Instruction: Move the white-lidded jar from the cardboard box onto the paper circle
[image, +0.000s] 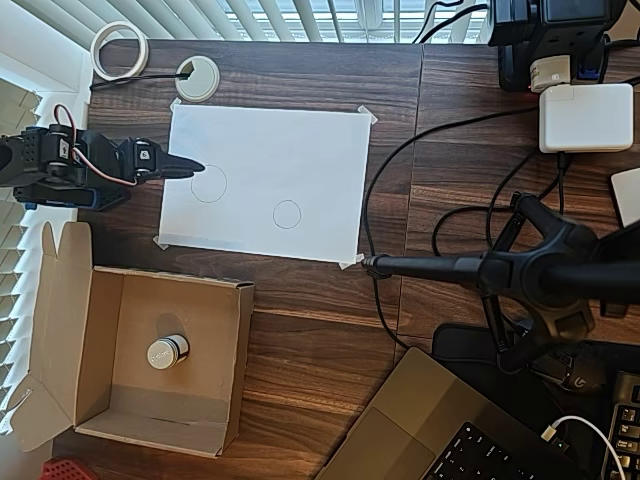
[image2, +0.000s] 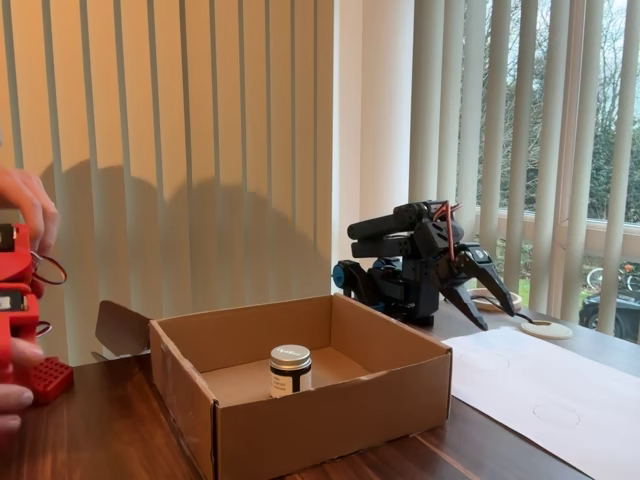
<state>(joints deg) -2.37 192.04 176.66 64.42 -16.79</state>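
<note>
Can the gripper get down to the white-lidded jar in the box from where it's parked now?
Probably yes. The jar stands upright near the middle of the cardboard box, open at the top, nothing over it. The gripper hangs over the paper sheet's edge, apart from the box; its walls call for coming in from above.

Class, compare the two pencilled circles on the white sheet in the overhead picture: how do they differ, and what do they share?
The larger circle is clearly wider than the smaller circle. In the overhead view the larger circle lies nearer the sheet's left edge, the smaller nearer its middle and lower. The gripper tip reaches the larger circle's rim; the smaller circle has nothing near it. Both are thin outlines, unfilled, on the same white paper sheet.
</note>
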